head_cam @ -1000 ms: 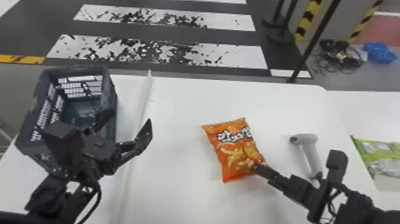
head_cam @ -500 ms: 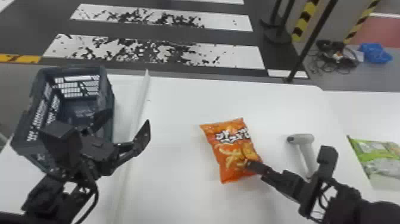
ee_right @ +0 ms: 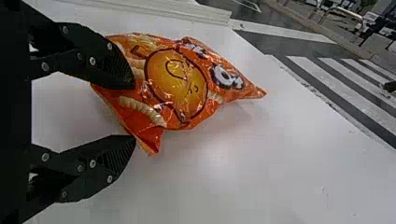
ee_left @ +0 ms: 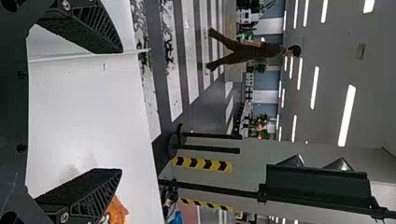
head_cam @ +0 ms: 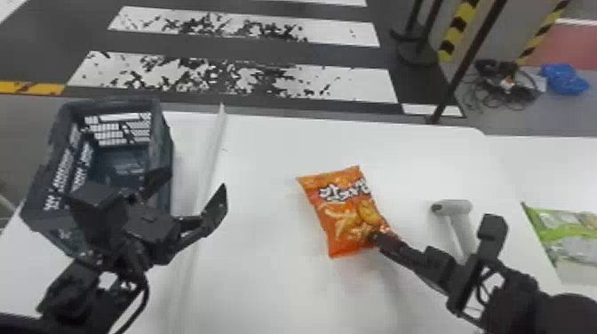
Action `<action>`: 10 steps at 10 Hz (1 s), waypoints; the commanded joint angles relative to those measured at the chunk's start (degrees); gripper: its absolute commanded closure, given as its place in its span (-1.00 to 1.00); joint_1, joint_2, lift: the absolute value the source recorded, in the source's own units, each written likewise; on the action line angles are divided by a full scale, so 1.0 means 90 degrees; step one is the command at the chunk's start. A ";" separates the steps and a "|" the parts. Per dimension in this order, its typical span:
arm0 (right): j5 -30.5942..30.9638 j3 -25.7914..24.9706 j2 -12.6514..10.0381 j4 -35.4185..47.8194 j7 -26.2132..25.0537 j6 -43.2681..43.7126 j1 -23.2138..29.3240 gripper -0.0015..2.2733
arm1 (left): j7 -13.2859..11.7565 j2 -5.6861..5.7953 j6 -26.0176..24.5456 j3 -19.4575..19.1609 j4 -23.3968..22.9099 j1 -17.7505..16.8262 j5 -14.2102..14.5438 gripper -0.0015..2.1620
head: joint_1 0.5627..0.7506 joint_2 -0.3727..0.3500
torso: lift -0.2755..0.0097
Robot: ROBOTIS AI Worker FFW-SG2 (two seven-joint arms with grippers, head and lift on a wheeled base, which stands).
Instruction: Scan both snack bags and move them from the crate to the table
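Note:
The orange snack bag [head_cam: 344, 213] lies on the white table's middle, its near right corner being grasped by my right gripper [head_cam: 378, 237]. In the right wrist view, partly closed fingers of the right gripper [ee_right: 134, 112] press on the orange bag [ee_right: 177, 88]. My left gripper [head_cam: 195, 182] is open and empty beside the crate [head_cam: 166, 146], partly hiding it. From its wrist, the left gripper [ee_left: 122, 111] shows widely parted fingers, with the orange bag [ee_left: 117, 212] farther off. At the far right lies the green snack bag [head_cam: 568, 231]. The grey scanner [head_cam: 453, 208] rests behind the right arm.
A raised white strip [head_cam: 206, 173] runs along the table [head_cam: 266, 146] between crate and orange bag. Beyond the far edge stands a black pole [head_cam: 466, 62], with cables [head_cam: 502, 84] on the floor.
The orange bag and my right gripper have shifted slightly together, now a little higher in the head view. The left gripper has kept nearly the same place.

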State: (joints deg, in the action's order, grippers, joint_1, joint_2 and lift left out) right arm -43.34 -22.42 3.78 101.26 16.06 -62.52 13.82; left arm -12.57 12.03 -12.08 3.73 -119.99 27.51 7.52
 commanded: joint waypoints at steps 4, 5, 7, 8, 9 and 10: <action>-0.0067 -0.0018 -0.0010 -0.0353 0.0677 0.1385 0.0017 0.98 | 0.0000 -0.0009 -0.0001 0.0035 0.0041 0.0000 0.0005 -0.92 | 0.41 -0.26 | 0.32; -0.0087 -0.0028 -0.0010 -0.0226 0.0765 0.1443 0.0076 0.98 | 0.0010 -0.0009 -0.0001 0.0035 0.0050 0.0000 0.0005 -0.92 | 0.41 -0.27 | 0.32; 0.0265 0.0216 -0.0020 0.0624 0.0765 0.2791 0.0486 0.98 | 0.0010 -0.0009 -0.0001 0.0016 0.0041 0.0000 0.0005 -0.92 | 0.41 -0.29 | 0.32; 0.1056 0.0470 -0.0020 0.1249 0.0618 0.3318 0.0701 0.98 | 0.0010 -0.0009 -0.0001 0.0006 0.0041 -0.0010 0.0005 -0.92 | 0.41 -0.32 | 0.32; 0.1906 0.0792 -0.0010 0.1747 0.0364 0.3806 0.0886 0.98 | 0.0010 -0.0009 -0.0001 -0.0004 0.0041 -0.0020 0.0014 -0.92 | 0.41 -0.34 | 0.32; 0.2960 0.1212 0.0019 0.2128 0.0150 0.4256 0.1033 0.98 | 0.0010 -0.0009 -0.0001 -0.0004 0.0050 -0.0030 0.0044 -0.92 | 0.41 -0.35 | 0.32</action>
State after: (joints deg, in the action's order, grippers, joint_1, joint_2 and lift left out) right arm -22.60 -13.87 3.76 118.01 17.62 -26.95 22.24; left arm -12.48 11.95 -12.09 3.70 -119.60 27.31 7.77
